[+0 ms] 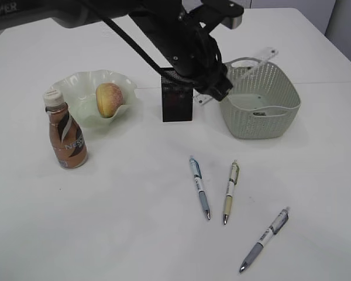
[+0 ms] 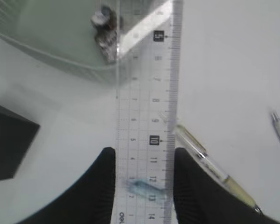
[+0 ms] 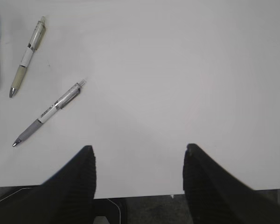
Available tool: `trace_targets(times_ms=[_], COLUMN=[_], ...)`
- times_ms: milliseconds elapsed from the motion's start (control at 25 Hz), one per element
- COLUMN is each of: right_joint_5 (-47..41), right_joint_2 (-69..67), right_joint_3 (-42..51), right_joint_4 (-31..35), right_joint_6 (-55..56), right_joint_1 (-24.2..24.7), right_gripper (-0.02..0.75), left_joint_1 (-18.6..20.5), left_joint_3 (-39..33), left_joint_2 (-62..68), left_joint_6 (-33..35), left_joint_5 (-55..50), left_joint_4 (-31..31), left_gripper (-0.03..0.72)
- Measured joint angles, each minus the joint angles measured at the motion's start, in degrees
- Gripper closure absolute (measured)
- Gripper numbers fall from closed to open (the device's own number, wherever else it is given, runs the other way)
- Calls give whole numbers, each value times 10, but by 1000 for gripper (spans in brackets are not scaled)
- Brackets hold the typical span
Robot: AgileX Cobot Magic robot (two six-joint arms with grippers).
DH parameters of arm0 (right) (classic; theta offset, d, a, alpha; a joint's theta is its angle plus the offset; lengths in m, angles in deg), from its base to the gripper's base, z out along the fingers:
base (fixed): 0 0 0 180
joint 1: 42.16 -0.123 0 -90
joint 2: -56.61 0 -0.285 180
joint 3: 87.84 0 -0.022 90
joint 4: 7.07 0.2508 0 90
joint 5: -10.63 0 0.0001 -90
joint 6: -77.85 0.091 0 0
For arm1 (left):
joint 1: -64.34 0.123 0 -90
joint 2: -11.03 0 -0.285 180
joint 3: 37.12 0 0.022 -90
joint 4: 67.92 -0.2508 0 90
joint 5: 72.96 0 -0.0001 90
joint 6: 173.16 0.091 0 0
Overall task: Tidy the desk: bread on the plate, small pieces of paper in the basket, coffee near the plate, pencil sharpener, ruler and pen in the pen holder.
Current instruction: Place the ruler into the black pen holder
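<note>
My left gripper point(image 2: 144, 161) is shut on a clear ruler point(image 2: 147, 107), its fingers on the two long edges. In the exterior view the left gripper point(image 1: 215, 86) holds the ruler point(image 1: 258, 60) above the table, slanting over the basket's rim beside the black mesh pen holder point(image 1: 176, 99). Bread point(image 1: 109, 98) lies on the pale green plate point(image 1: 76, 88). The coffee bottle point(image 1: 65, 132) stands in front of the plate. Three pens lie on the table: blue point(image 1: 199, 187), beige point(image 1: 231, 191), grey point(image 1: 265, 239). My right gripper point(image 3: 139, 151) is open and empty.
The grey-green basket point(image 1: 281, 88) stands right of the pen holder with a small dark object point(image 2: 105, 30) inside; I cannot tell what it is. The right wrist view shows the pens point(image 3: 49, 113) to its left and the table's front edge point(image 3: 144, 195).
</note>
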Motion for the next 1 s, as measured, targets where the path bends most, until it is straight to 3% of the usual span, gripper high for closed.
trace_targets(times_ms=[560,1000], right_joint_5=[0,0], right_joint_2=[0,0], right_joint_3=[0,0], right_joint_4=[-14,-21], right_joint_6=[2,2], right_joint_1=[0,0], right_gripper=[271,271], left_joint_1=[41,72], left_joint_3=[0,0], left_joint_2=[-5,8], left_joint_6=[-24,-28], left_joint_5=[282,395], left_joint_4=[29,102], left_gripper=[427,427])
